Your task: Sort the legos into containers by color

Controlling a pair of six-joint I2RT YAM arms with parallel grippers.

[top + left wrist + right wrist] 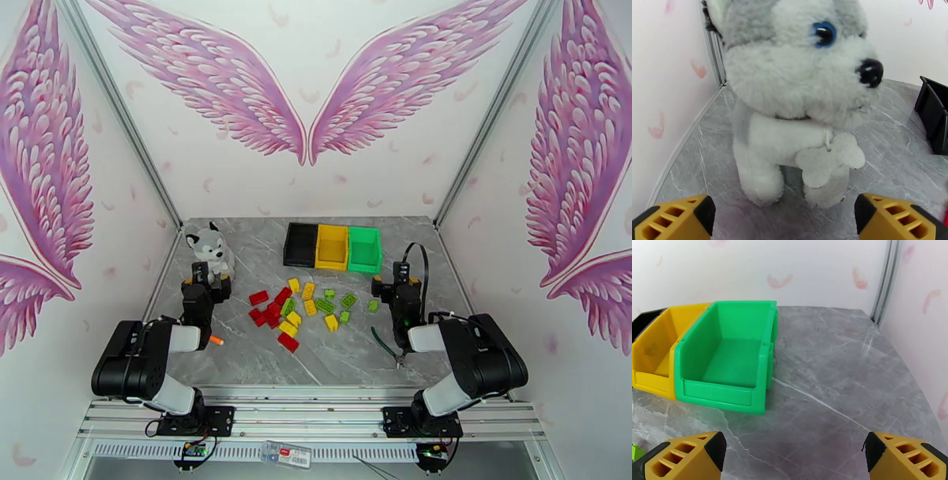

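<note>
Legos (304, 308), small red, yellow and green plastic bricks, lie scattered on the grey worktop (340, 359), all unsorted. Left pincer (784, 215) gapes empty before a grey plush husky (798, 98). Black, yellow and green plastic bins (332, 264) look empty. Right pincer (794, 455) gapes empty.

Three bins (331, 263) are sitting in a row on one counter (237, 363): one black, one yellow, one green. About eighteen legos (308, 290) are lying there. About six are showing red, six yellow and six green, but some are touching, so the count is not sure. One fluffy toy dog (209, 246) is sitting up. One little orange peg (216, 341) is lying alone. Two arms are reaching out, with one left pincer (784, 215) and one right pincer (794, 455).
</note>
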